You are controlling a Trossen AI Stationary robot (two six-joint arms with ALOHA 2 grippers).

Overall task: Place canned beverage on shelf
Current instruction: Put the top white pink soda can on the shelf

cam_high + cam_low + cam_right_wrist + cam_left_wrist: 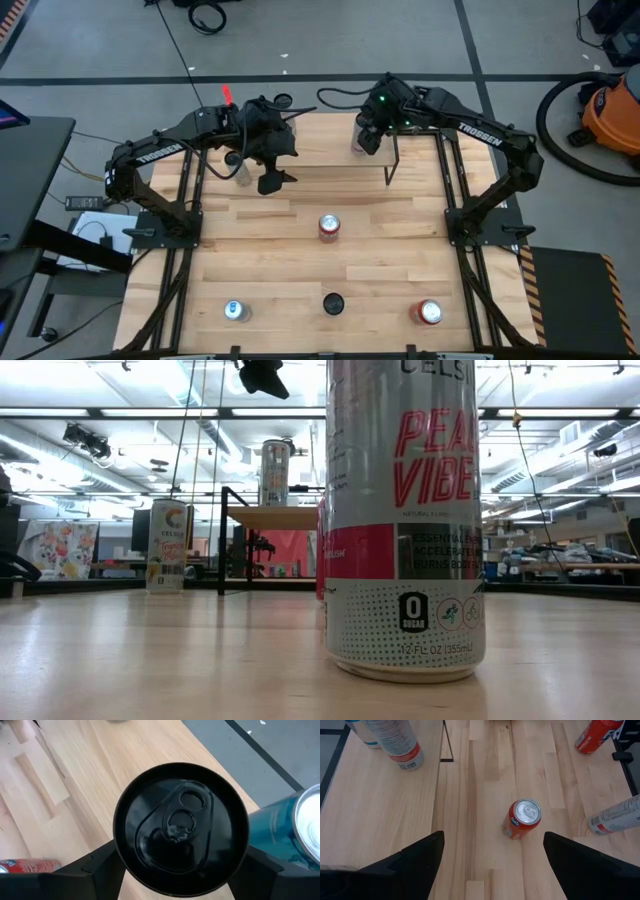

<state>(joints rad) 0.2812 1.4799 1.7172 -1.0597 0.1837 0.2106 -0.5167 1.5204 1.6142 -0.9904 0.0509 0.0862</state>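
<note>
The shelf (320, 152) stands at the table's far middle, a light board (370, 810) on thin black legs. My right gripper (367, 135) is over its right end, shut on a black-topped canned beverage (180, 830). The left wrist view shows that can's white, red-banded lower body (400, 750) down at the board. A teal can (300, 835) stands just beyond it. Another can (275, 472) stands on the board's left part. My left gripper (492, 837) hangs open above the shelf's left end (272, 178), with nothing between its fingers. My right gripper pinches the can's upper wall just under the rim (119, 851) between its two fingers (95, 865), one on each side. The fingers slant down from above, coming from the table's right. The can is upright. Its own top hides whether its base rests on the board.
An orange-red can (328, 228) stands mid-table and a silver-and-pink one fills the low view's front (405, 520). Near the front edge are a blue-topped can (235, 310), a black round thing (333, 303) and a red can (428, 312). A Celsius can (168, 545) stands left of the shelf.
</note>
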